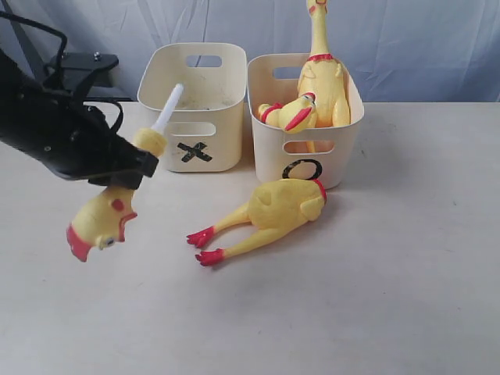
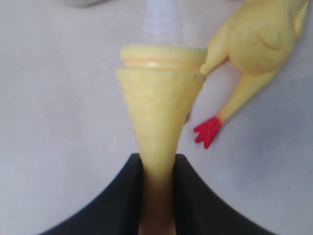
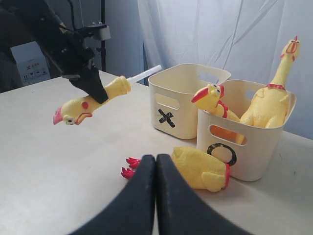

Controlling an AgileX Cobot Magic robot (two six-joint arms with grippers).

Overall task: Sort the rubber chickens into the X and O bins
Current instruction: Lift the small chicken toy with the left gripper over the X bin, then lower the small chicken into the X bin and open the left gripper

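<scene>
Pale tabletop [image 1: 406, 312] below. My left gripper [image 1: 139, 166] pinches the head-and-neck piece [image 1: 101, 223] by its neck, head dangling beneath. With the X bin [image 1: 223, 144] just beyond, I'd clear its rim before releasing. My right gripper [image 3: 156, 169] is pressed together, empty.

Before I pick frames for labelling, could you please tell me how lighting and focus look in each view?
Exterior view: soft even light, faint shadow under the headless body, sharp. Left wrist view: the close head-and-neck piece looks soft. Right wrist view: the right gripper is dark, the curtain bright.
</scene>
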